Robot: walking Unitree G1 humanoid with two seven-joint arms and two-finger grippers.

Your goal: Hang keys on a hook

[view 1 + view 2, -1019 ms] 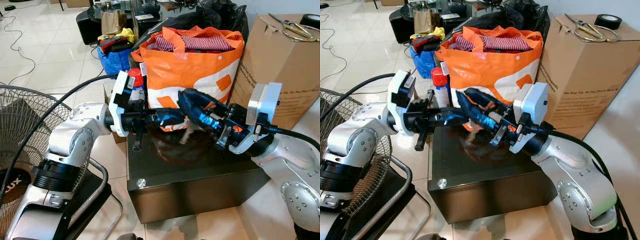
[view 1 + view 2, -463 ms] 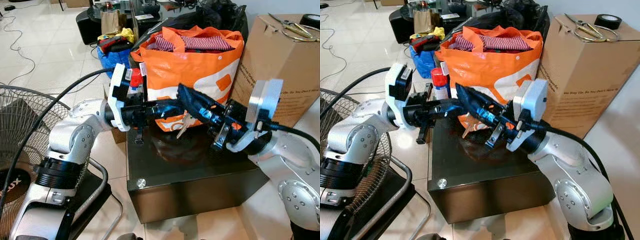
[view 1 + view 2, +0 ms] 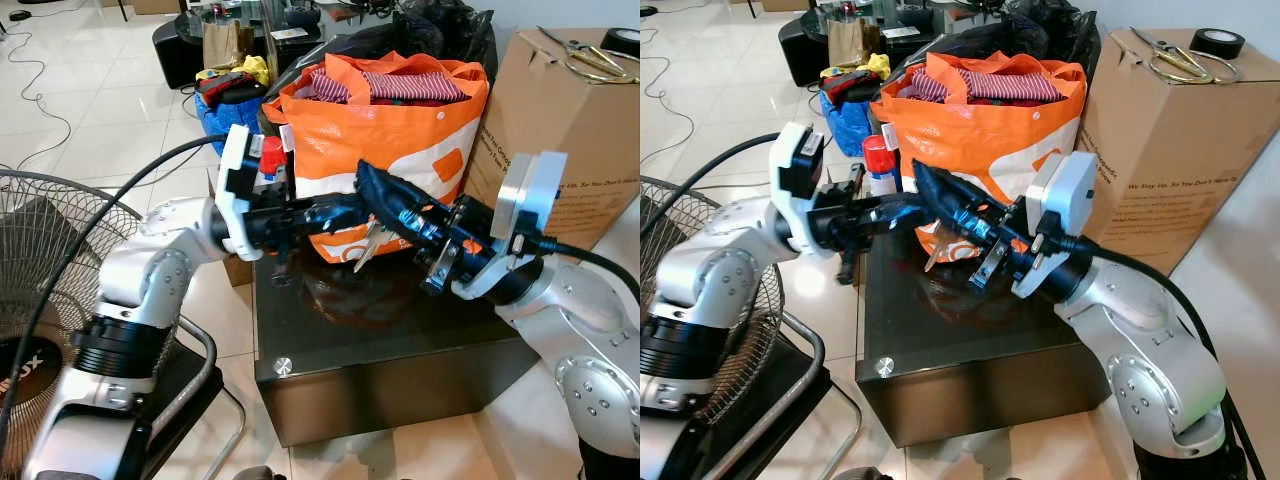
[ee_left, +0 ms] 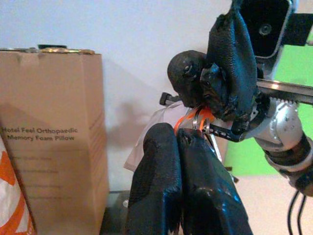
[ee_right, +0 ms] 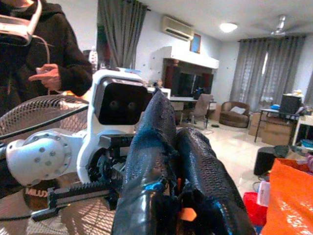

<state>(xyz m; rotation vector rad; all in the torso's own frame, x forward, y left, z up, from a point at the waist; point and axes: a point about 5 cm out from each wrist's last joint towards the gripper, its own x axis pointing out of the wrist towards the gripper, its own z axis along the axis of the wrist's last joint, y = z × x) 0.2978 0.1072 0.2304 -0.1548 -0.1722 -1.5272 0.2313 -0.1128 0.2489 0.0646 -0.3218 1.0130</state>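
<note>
Apparently both end effectors meet above the dark tabletop (image 3: 400, 340) for a handover: right end effector (image 3: 375, 205) clamps the keys (image 3: 366, 246), left end effector (image 3: 340, 213) is pressed together beside.

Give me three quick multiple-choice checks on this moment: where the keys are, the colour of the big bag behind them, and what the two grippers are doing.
1. Where are the keys?
A. Lying flat on the black glass-topped table
B. Hanging in the air between the two grippers, above the table
C. On top of the cardboard box

2. What colour is the big bag behind the grippers?
A. Orange and white
B. Green
C. Plain black

3. How do the grippers stand?
A. Both wide open
B. Left open, right shut
C. Both closed, meeting at the key ring

Key: 1 B, the keys dangle clear of the table. 2 A, the bag shows orange with white patches. 3 C, the left gripper and right gripper have fingers pressed together at the orange ring.
</note>
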